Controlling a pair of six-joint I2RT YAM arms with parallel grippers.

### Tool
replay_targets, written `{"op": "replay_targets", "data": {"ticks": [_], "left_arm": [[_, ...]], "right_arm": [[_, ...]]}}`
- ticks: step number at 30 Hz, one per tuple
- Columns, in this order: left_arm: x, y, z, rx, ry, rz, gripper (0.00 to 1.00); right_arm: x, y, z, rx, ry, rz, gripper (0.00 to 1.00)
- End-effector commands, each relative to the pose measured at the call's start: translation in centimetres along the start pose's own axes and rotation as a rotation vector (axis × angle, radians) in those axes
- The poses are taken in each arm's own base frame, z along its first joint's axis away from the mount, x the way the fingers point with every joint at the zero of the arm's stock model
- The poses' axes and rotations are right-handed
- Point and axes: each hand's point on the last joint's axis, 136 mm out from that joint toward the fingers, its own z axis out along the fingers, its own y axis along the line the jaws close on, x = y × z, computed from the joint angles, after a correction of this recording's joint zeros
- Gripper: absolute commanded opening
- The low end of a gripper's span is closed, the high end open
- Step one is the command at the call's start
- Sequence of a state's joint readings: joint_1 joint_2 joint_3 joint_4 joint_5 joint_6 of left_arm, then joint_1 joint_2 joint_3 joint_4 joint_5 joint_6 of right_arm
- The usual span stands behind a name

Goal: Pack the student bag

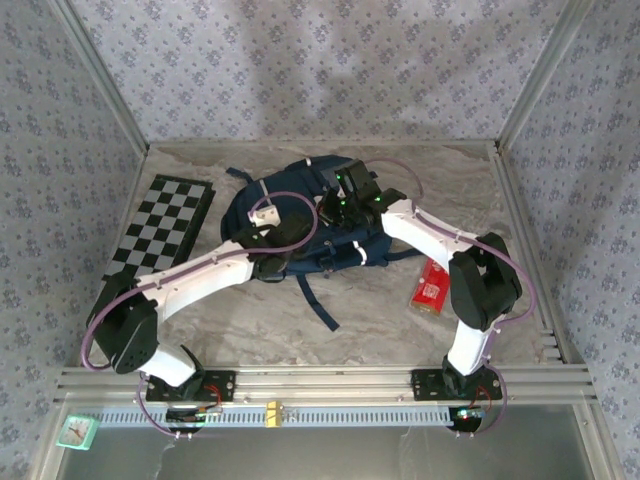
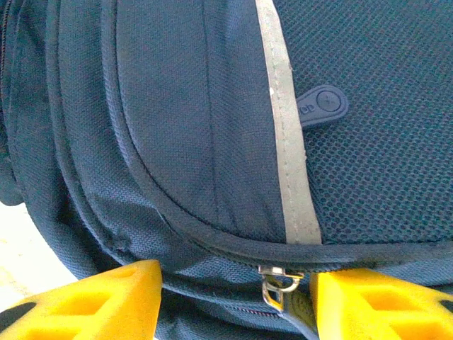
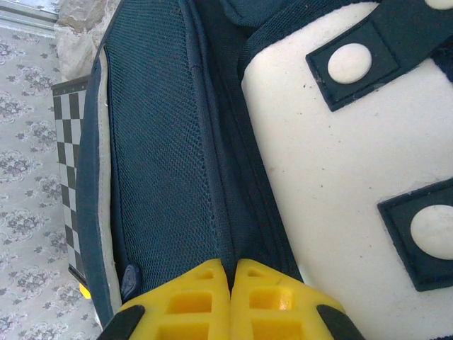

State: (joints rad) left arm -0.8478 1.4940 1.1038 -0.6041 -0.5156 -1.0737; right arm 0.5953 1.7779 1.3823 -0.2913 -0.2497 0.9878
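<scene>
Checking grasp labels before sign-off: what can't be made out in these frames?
Top external: openings of the student bag, covered by both arms.
Right wrist: whether the shut right gripper pinches fabric; its own fingers hide the contact.
Left wrist: lower end of the zipper pull, cut off by the bottom edge.
Top external: label on the red packet, too small.

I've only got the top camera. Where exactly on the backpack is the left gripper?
Observer: The left gripper stands open, a metal zipper pull between its yellow fingers.
Operator: And the right one?
Observer: The right gripper is shut, fingertips together against the student bag, beside its white patch.
Operator: Any landmark by that zipper?
Observer: A grey stripe runs up from it, with a navy rubber tab alongside.
</scene>
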Motion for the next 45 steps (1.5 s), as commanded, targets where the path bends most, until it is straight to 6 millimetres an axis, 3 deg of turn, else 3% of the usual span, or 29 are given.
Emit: {"op": "replay_targets", "data": {"ticks": [1, 7, 15, 20, 28, 31, 36, 39, 42, 45], "left_arm": [[-0.4, 0.6, -0.2, -0.027, 0.021, 0.010, 0.57], [-1.3, -1.5, -0.1, 0.048, -0.012, -0.016, 0.59], [-3.1, -2.3, 0.5, 0.059, -0.102, -0.040, 0.41], [-3.4, -1.7, 0.5, 0.062, -0.101, -0.022, 0.30], [-3.8, -0.1, -0.2, 0.120, -0.112, 0.062, 0.02], [-4.0, 1.1, -0.7, 0.116, -0.117, 0.104, 0.00], [-3.0, 2.3, -0.6, 0.151, -0.034, 0.164, 0.00], [-1.8, 1.6, -1.0, 0.212, 0.017, 0.226, 0.00], [-0.6, -0.1, -2.1, 0.297, 0.056, 0.269, 0.00], [1.6, -3.1, -3.3, 0.382, 0.107, 0.324, 0.00]], "right_arm": [[-2.5, 1.8, -2.2, -0.055, -0.087, 0.001, 0.00], [-2.4, 1.6, -1.9, -0.047, -0.086, 0.004, 0.00], [-2.3, 1.7, -1.7, -0.044, -0.082, 0.002, 0.00], [-2.6, 1.5, -1.9, -0.042, -0.083, 0.000, 0.00], [-2.8, 1.2, -2.2, -0.027, -0.080, -0.024, 0.00], [-3.1, 0.8, -2.5, -0.012, -0.082, -0.038, 0.00], [-4.0, 0.3, -3.1, -0.010, -0.066, -0.085, 0.00], [-5.1, -0.6, -3.3, 0.006, -0.059, -0.110, 0.00], [-7.2, -1.7, -3.4, 0.017, -0.073, -0.106, 0.00], [-9.0, -1.2, -3.1, -0.014, -0.068, -0.139, 0.00]]}}
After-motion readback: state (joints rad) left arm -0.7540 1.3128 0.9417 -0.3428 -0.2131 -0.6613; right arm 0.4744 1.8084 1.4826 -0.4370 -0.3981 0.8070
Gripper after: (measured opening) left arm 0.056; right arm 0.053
